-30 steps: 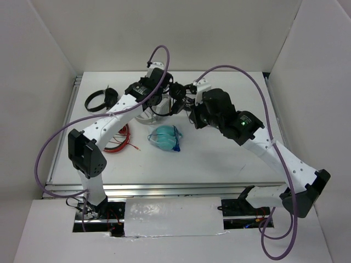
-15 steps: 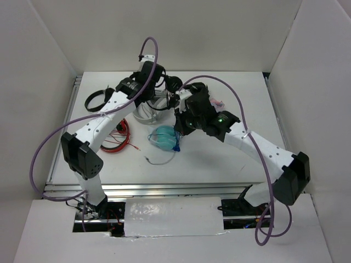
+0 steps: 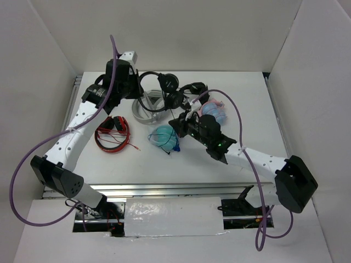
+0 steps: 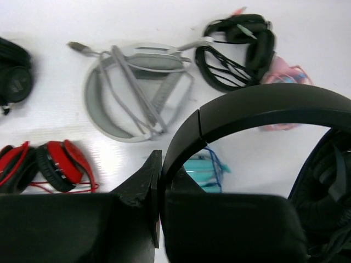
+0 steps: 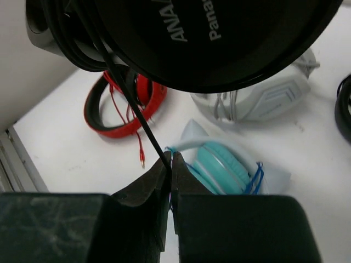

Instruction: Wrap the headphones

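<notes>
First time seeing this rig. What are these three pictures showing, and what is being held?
Two robot arms stand bolted at the near edge of the table, each ending in a two-finger gripper. The wide picture comes from a fixed camera overhead; the other two come from a camera on each wrist, looking past its own fingers. The left gripper is shut on the headband of the black headphones, held above the table. The right gripper pinches their thin cable. Lying below are a red pair, a grey pair, a teal pair, a pink pair and another black pair.
</notes>
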`<state>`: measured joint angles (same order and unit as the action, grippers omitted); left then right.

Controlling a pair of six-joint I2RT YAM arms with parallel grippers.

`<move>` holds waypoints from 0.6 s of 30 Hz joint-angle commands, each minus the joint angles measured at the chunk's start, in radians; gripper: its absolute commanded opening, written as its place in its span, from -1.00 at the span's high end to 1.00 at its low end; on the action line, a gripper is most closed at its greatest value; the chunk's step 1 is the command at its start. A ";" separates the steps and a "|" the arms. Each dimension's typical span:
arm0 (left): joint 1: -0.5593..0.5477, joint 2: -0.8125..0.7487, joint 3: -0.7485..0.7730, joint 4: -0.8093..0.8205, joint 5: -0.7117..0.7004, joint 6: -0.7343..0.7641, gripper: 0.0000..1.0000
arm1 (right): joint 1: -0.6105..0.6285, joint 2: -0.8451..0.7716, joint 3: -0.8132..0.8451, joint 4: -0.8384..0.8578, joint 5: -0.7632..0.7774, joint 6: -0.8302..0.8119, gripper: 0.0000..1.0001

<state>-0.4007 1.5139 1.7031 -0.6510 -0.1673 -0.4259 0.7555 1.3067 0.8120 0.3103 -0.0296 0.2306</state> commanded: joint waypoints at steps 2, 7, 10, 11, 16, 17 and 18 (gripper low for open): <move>0.025 -0.109 0.035 0.234 0.199 -0.125 1.00 | 0.008 0.011 -0.146 0.416 0.049 -0.030 0.79; 0.026 -0.138 0.067 0.214 0.275 -0.137 1.00 | 0.007 0.062 -0.188 0.578 0.065 -0.028 0.54; 0.028 -0.150 0.084 0.202 0.290 -0.136 1.00 | 0.008 0.085 -0.208 0.677 0.053 -0.017 0.43; 0.028 -0.153 0.087 0.202 0.298 -0.136 1.00 | 0.008 0.097 -0.208 0.694 0.053 -0.017 0.42; 0.025 -0.176 0.107 0.180 0.321 -0.123 1.00 | -0.007 0.137 -0.198 0.746 0.045 -0.011 0.36; 0.026 -0.179 0.110 0.177 0.325 -0.120 1.00 | -0.013 0.147 -0.197 0.754 0.039 -0.005 0.36; 0.025 -0.184 0.113 0.174 0.327 -0.116 1.00 | -0.021 0.154 -0.200 0.763 0.002 -0.002 0.36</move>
<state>-0.3771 1.3582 1.7752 -0.5201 0.1173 -0.5278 0.7498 1.4349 0.6064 0.9447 0.0025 0.2199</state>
